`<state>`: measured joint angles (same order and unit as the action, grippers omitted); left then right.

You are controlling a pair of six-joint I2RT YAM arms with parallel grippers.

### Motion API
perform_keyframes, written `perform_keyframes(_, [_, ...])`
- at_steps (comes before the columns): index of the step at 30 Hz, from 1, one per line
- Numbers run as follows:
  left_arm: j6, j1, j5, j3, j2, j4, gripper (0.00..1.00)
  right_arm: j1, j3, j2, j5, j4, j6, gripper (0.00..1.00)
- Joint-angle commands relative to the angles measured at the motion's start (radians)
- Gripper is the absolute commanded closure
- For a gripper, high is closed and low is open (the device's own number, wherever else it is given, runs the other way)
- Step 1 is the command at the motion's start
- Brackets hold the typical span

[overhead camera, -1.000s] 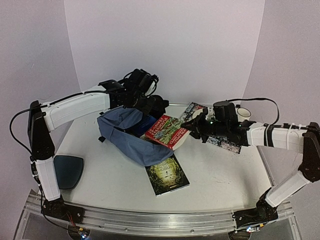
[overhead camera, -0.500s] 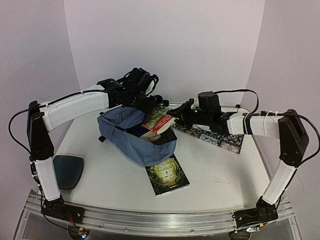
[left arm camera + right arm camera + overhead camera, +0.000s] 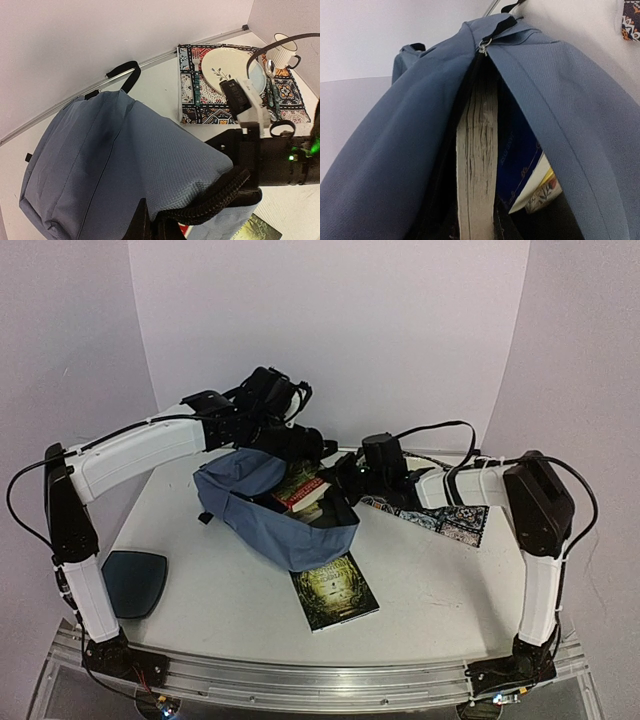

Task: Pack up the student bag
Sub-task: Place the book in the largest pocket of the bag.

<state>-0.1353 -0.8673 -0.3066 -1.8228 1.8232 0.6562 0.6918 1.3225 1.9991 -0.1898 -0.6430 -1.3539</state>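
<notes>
The slate-blue student bag point(image 3: 262, 515) lies on the table with its mouth open toward the right. My left gripper point(image 3: 298, 445) is shut on the bag's upper zipper edge point(image 3: 215, 202) and holds it lifted. My right gripper point(image 3: 342, 477) is at the bag's mouth, shut on a red-covered book point(image 3: 302, 487) that sits partly inside the bag. In the right wrist view the book's page edge point(image 3: 477, 165) stands between the blue sides of the bag point(image 3: 385, 165), next to a dark blue book point(image 3: 520, 155) inside. My right gripper's fingers are hidden there.
A dark green book point(image 3: 335, 588) lies on the table in front of the bag. A patterned placemat point(image 3: 445, 520) with a plate point(image 3: 227, 67), a spoon and a cup point(image 3: 285, 47) is at the right rear. A dark teal pad point(image 3: 135, 580) lies at the left front.
My right gripper has moved left with the red book, from beside the bag into its mouth. The book now sits deeper in the bag. My left gripper still holds the edge up.
</notes>
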Motion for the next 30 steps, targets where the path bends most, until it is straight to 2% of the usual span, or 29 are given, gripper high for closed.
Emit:
perform_keyframes(1, [-0.024,-0.012,0.036,0.003,-0.126,-0.107,1.0,0.011,0.163,0.078,0.073,-0.069,0.038,1.0])
perform_keyframes(7, [-0.027,-0.011,0.022,0.061,-0.156,-0.107,1.0,0.029,0.364,0.233,0.069,0.01,0.05,1.0])
perform_keyframes(9, [-0.027,-0.009,0.009,0.079,-0.164,-0.107,1.0,0.034,0.422,0.277,0.059,0.047,0.063,0.97])
perform_keyframes(15, [-0.029,0.009,-0.024,0.127,-0.177,-0.106,1.0,0.037,0.46,0.308,0.006,0.106,0.107,0.63])
perform_keyframes(21, [-0.034,0.027,-0.026,0.151,-0.167,-0.107,1.0,0.037,0.373,0.214,-0.02,0.168,0.199,0.34])
perform_keyframes(26, [-0.027,0.044,-0.036,0.166,-0.163,-0.107,1.0,0.036,0.303,0.109,-0.032,0.281,0.324,0.19])
perform_keyframes(29, [-0.021,0.061,-0.044,0.179,-0.159,-0.107,1.0,0.035,0.265,0.041,-0.029,0.372,0.414,0.03])
perform_keyframes(30, [-0.019,0.071,-0.043,0.186,-0.156,-0.107,1.0,0.035,0.256,0.02,-0.032,0.404,0.453,0.02])
